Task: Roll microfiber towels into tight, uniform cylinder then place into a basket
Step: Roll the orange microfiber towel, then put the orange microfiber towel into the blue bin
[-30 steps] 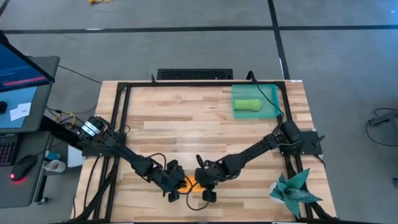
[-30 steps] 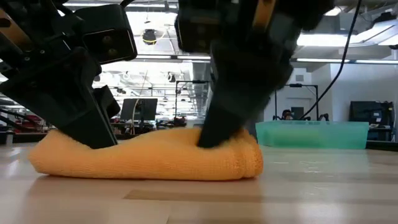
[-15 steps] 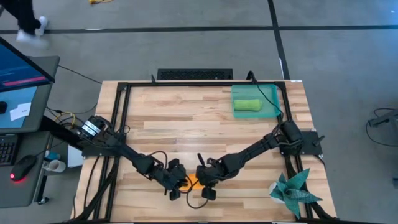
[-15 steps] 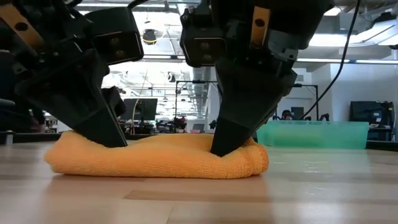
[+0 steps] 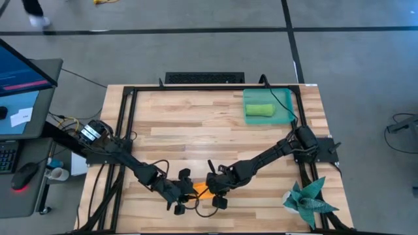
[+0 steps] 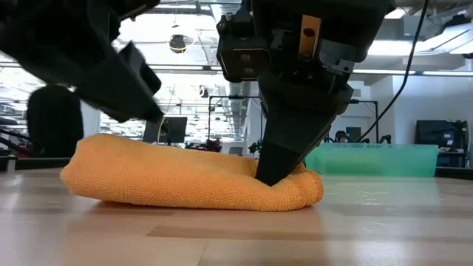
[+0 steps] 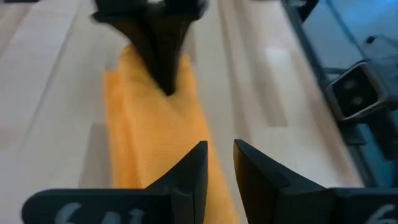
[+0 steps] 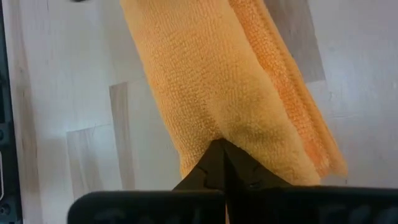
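Note:
The orange microfiber towel (image 5: 200,190), a loose roll, lies lengthwise along the table's near edge (image 6: 177,177). My right gripper (image 8: 221,149) is shut, with its tips sunk into the roll near its right end. My left gripper (image 7: 221,152) hangs just above the roll's left end (image 6: 96,155), clear of it, with a narrow gap between its fingers. The lime green towel (image 5: 259,110) lies rolled inside the basket (image 5: 288,104) at the far right. My right gripper presses its shut fingertips (image 6: 270,174) down into the top of the roll near its right end (image 8: 249,155). The fingers come steeply from above and dent the cloth. The roll lies on the table under them.
A dark teal spiky potted plant stands at the near right corner. The basket's wall (image 6: 369,159) shows behind the roll to the right. Bare wood stretches across the middle and far left of the table (image 5: 189,124).
My left gripper has risen off the left end of the orange towel and rolled at the wrist. Freed, that end has puffed up higher, and the roll has slid a little toward the table's right. My right gripper stays pressed on the right end.

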